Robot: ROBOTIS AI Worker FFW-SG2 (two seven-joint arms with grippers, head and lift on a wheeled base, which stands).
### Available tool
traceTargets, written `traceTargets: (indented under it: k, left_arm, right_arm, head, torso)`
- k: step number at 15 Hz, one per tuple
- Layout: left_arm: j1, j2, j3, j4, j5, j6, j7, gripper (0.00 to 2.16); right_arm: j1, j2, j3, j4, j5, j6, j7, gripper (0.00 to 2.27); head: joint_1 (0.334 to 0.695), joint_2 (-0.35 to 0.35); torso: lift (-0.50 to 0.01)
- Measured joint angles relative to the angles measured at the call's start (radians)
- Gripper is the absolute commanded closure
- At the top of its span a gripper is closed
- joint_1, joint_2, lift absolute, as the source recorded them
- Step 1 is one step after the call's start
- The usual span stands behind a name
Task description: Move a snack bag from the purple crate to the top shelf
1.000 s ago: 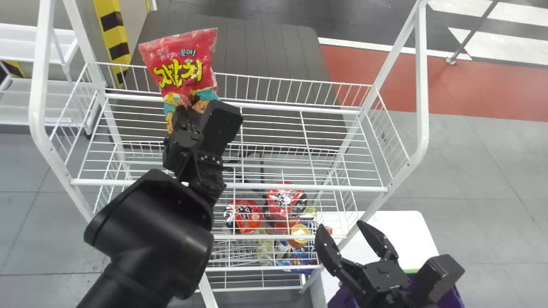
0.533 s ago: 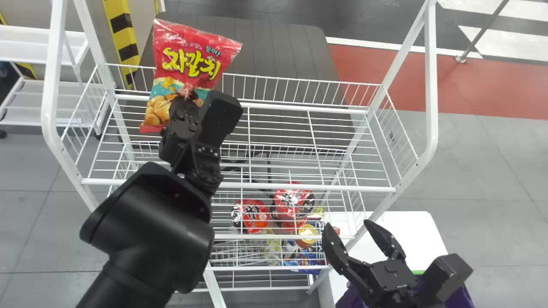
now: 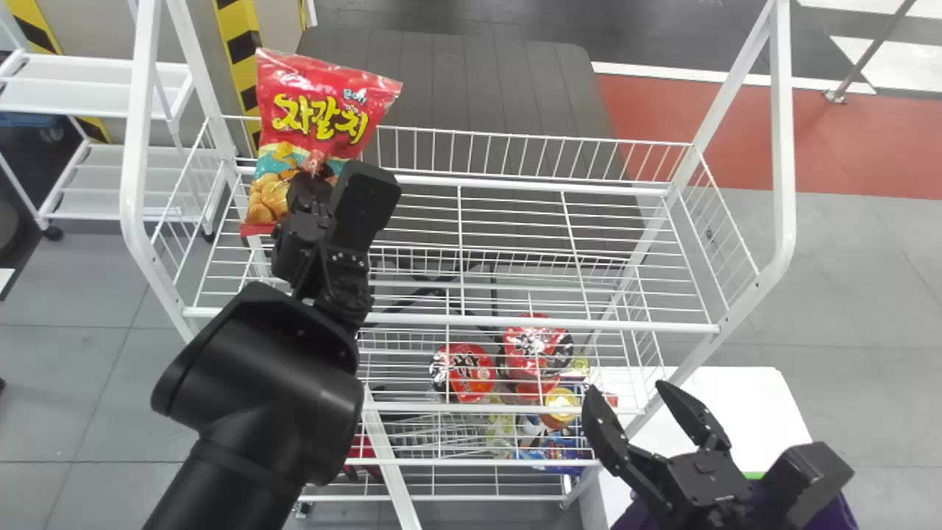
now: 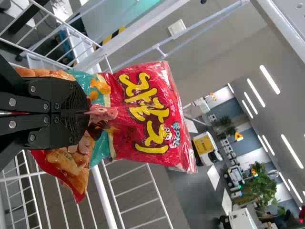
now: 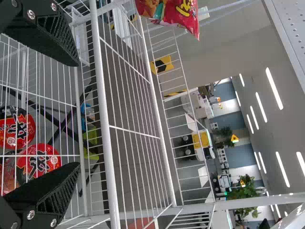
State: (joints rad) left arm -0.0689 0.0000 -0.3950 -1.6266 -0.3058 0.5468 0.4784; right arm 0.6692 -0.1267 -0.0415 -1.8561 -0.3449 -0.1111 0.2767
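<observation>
My left gripper [image 3: 315, 173] is above the left part of the top wire shelf [image 3: 515, 221], shut on the red snack bag [image 3: 316, 103], which stands upright over the shelf's back left corner. In the left wrist view the left gripper [image 4: 86, 113] pinches the lower part of the bag [image 4: 147, 112]. At the shelf's front right, my right gripper [image 3: 625, 408] is held open with nothing between its fingers; the right wrist view also shows this gripper [image 5: 76, 114]. Part of the purple crate [image 3: 831, 515] shows beneath the right gripper.
Red-lidded cups [image 3: 471, 372] and a blue packet [image 3: 563, 450] lie on lower shelves. White posts [image 3: 784, 147] rise at both ends of the rack. A white table [image 3: 751, 412] stands at the right, and a white cart [image 3: 110, 88] at the far left.
The rack and floor have shifted rightward in the head view, the right gripper with them. The bag first swung toward upright in my left grip and now sits nearer the shelf's left end.
</observation>
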Motion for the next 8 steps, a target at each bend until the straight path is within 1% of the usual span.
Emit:
traceTargets:
  k: [8]
  left_arm:
    - [-0.051, 0.000, 0.036, 0.134, 0.000, -0.109, 0.024, 1.43]
  right_arm:
    - [0.005, 0.007, 0.003, -0.001, 0.001, 0.000, 0.002, 0.06]
  head:
    - [0.695, -0.065]
  torso:
    - [0.000]
